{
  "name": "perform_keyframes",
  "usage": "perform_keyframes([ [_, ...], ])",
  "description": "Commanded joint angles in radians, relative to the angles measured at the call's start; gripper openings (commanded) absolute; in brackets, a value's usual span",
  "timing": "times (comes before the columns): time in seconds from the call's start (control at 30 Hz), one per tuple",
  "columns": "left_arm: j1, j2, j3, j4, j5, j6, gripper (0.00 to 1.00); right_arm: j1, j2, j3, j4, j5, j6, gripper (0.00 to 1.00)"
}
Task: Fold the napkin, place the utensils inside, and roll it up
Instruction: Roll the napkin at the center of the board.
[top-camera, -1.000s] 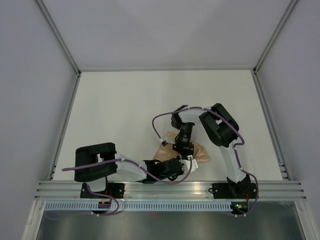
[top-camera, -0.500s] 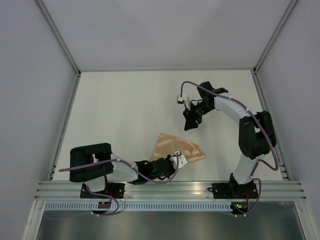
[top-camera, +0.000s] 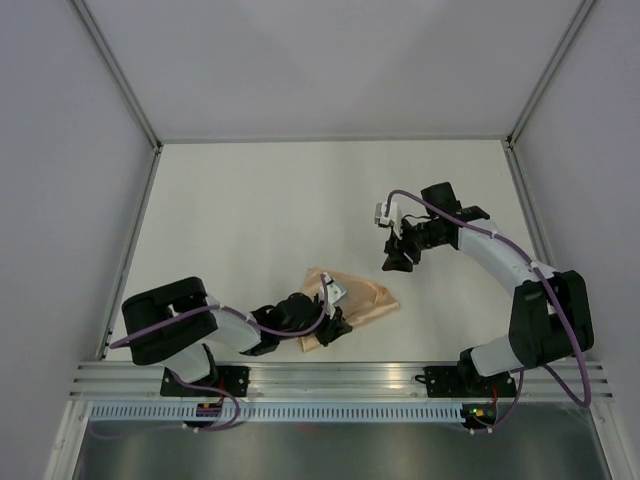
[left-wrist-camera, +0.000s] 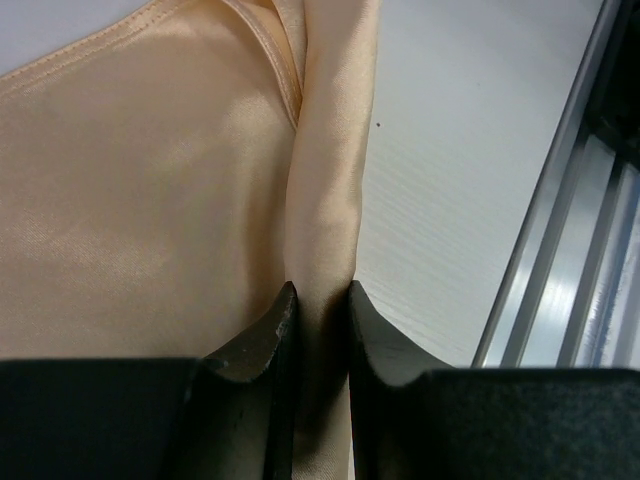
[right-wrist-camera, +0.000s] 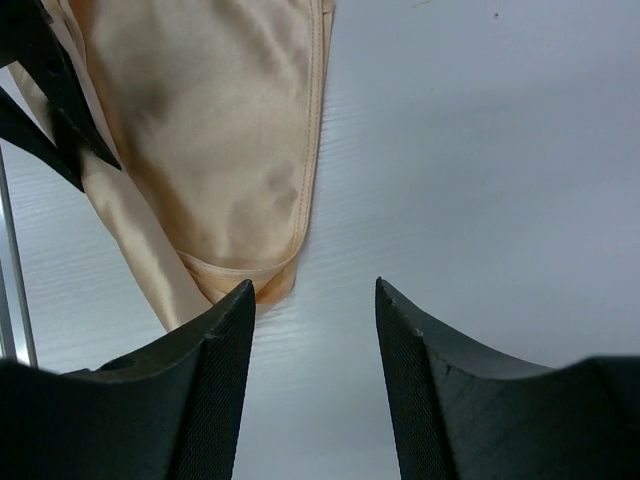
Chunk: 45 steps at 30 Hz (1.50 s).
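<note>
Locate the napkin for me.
In the top view the napkin lies by the near edge of the table, around the middle, one fold pinched in the left gripper; the open right gripper is apart, farther back.

White arm links (top-camera: 495, 255), black joints (top-camera: 548, 320) (purple cables (top-camera: 410, 195) looping alongside).

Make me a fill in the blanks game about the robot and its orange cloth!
The left pincer is ____ on a fold of the thin, light orange-tan cloth napkin.
The right pincer, over the white table, is open and holds ____.
The napkin touches only the ____ pincer.
Missing words: shut; nothing; left.
</note>
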Motion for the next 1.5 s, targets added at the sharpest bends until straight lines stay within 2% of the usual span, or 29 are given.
perform_keyframes([
  [0.0,0.024,0.069,-0.031,-0.088,0.141,-0.136,0.02,0.020,-0.072,-0.033,-0.007,-0.059,-0.153,0.57],
  [0.1,0.051,0.123,-0.031,-0.048,0.208,-0.179,0.02,0.075,-0.126,-0.085,0.000,0.008,-0.211,0.59],
  [0.17,0.062,0.151,-0.020,-0.037,0.251,-0.194,0.02,0.124,-0.190,-0.176,0.072,0.070,-0.209,0.60],
  [0.33,0.093,0.240,0.016,-0.036,0.320,-0.229,0.02,0.327,-0.369,-0.378,0.232,0.234,-0.173,0.65],
  [0.4,0.108,0.257,0.033,-0.045,0.351,-0.239,0.02,0.377,-0.397,-0.403,0.235,0.255,-0.171,0.65],
  [0.63,0.154,0.307,0.061,-0.074,0.408,-0.254,0.02,0.440,-0.419,-0.404,0.170,0.274,-0.168,0.66],
  [0.9,0.185,0.342,0.066,-0.057,0.445,-0.272,0.02,0.638,-0.431,-0.496,0.258,0.429,-0.101,0.66],
  [1.1,0.191,0.358,0.061,-0.036,0.452,-0.277,0.02,0.750,-0.404,-0.591,0.390,0.556,-0.074,0.62],
  [1.2,0.191,0.361,0.064,-0.036,0.455,-0.272,0.02,0.770,-0.373,-0.616,0.446,0.596,-0.071,0.56],
  [1.37,0.192,0.353,0.066,-0.040,0.468,-0.262,0.02,0.772,-0.344,-0.639,0.525,0.642,-0.064,0.45],
  [1.47,0.195,0.340,0.064,-0.046,0.466,-0.249,0.05,0.772,-0.331,-0.642,0.526,0.639,-0.062,0.34],
])
